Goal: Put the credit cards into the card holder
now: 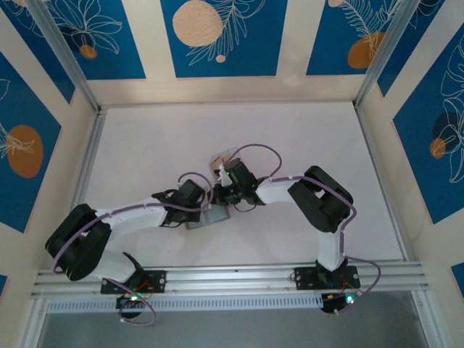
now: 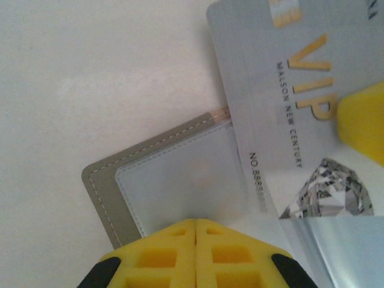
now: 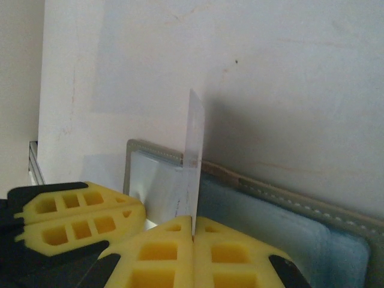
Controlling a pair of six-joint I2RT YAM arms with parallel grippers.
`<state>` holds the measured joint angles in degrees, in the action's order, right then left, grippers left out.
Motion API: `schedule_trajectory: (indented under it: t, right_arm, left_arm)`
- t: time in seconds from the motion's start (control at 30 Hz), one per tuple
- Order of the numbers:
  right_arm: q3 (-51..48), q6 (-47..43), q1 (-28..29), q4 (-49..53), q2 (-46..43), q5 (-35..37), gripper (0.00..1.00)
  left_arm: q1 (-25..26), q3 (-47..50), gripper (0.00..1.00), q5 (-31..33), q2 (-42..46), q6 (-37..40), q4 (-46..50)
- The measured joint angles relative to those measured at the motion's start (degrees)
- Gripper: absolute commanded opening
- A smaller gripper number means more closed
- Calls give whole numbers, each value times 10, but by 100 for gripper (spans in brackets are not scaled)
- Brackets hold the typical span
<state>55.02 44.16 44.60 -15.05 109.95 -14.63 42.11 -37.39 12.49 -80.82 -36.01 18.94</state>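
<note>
Right gripper (image 3: 193, 233) pinching card (image 3: 195, 138) edge-on above open wallet (image 3: 282, 225), left gripper (image 2: 195, 223) fingers pressed together at wallet edge, any hold hidden, card number blurred

And here's the left arm (image 1: 119, 217): white tubular links, chunky black joint housings, a lilac cable (image 1: 134, 209) running along it. The right arm (image 1: 330, 246) wears the same livery, white and black, with its own lilac lead (image 1: 264, 149) looping free. Black base blocks, left (image 1: 134, 283) and right (image 1: 326, 278), each with a small green light glowing just below. Up close now, the left pincer (image 2: 196, 223): bright yellow moulded fingers, square recesses set in a grid, black at the outer corners. The right pincer (image 3: 193, 223) is a match, yellow with the same pocketed pattern and black trim.
</note>
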Motion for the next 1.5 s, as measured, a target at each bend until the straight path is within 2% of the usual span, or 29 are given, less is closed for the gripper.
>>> schedule_trajectory:
  t: [0.87, 1.17, 1.5]
  right_arm:
    - [-38, 7, 25, -16, -8, -27, 0]
    - [-26, -10, -4, 42, -7, -81, 0]
    - [31, -35, -6, 119, 22, -107, 0]
  left_arm:
    - [0, 0, 6, 2, 0, 0, 3]
    - [0, 0, 6, 2, 0, 0, 3]
    - [0, 0, 6, 2, 1, 0, 4]
